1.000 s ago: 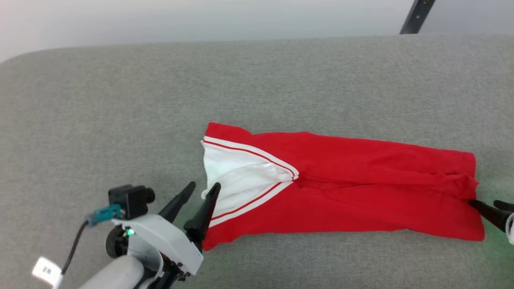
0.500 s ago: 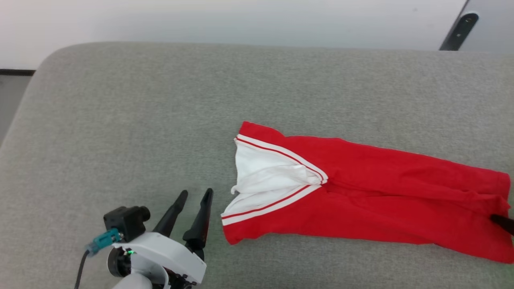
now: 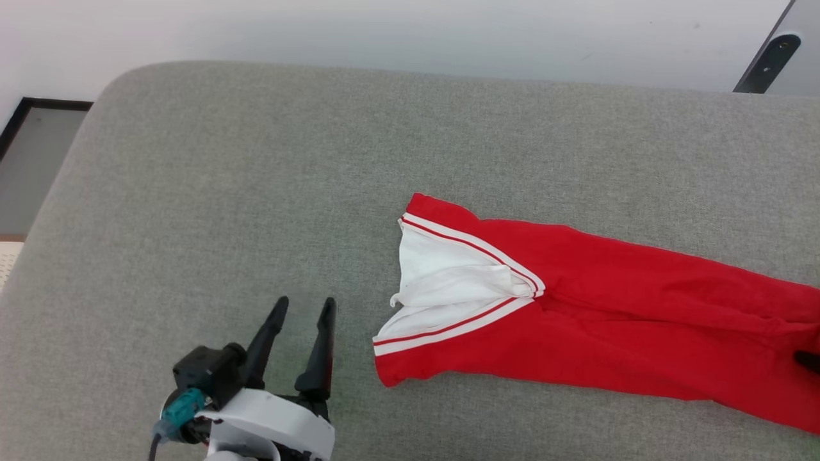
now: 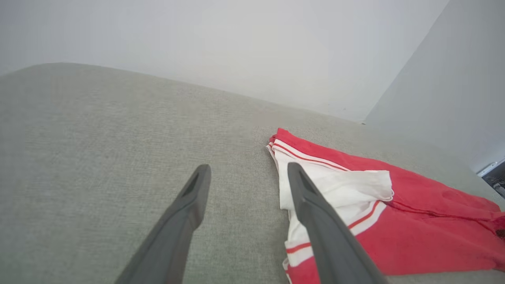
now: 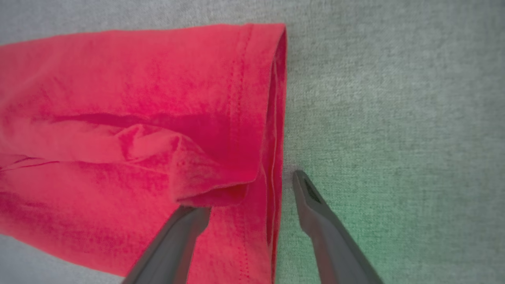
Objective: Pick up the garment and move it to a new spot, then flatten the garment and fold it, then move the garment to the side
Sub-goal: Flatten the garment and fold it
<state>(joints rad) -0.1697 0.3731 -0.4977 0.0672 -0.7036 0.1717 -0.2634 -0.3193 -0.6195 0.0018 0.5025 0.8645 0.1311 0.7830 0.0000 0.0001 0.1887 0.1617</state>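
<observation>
The garment (image 3: 608, 320) lies folded into a long red strip on the grey cushion (image 3: 256, 192), with its white sleeve and striped trim (image 3: 448, 288) at the left end. My left gripper (image 3: 306, 302) is open above bare cushion, a short way left of the sleeve end and apart from it. In the left wrist view that gripper (image 4: 248, 166) has grey cushion between its fingers and the garment (image 4: 414, 209) to the right. My right gripper (image 5: 245, 191) stands open at the garment's (image 5: 138, 79) hemmed right end, one finger over red fabric, the other over cushion. Its dark fingertip (image 3: 808, 360) shows at the head view's right edge.
The cushion's rounded left edge (image 3: 70, 166) drops to a floor with a dark-framed panel (image 3: 32, 166). A pale wall (image 3: 384, 32) runs behind the cushion. A dark bar (image 3: 769, 61) leans at the far right. Bare cushion spreads left of and behind the garment.
The head camera has turned left, shifting the whole picture right. My left gripper has drawn back from the sleeve end, where its fingertips stood against the white fabric, and stays open.
</observation>
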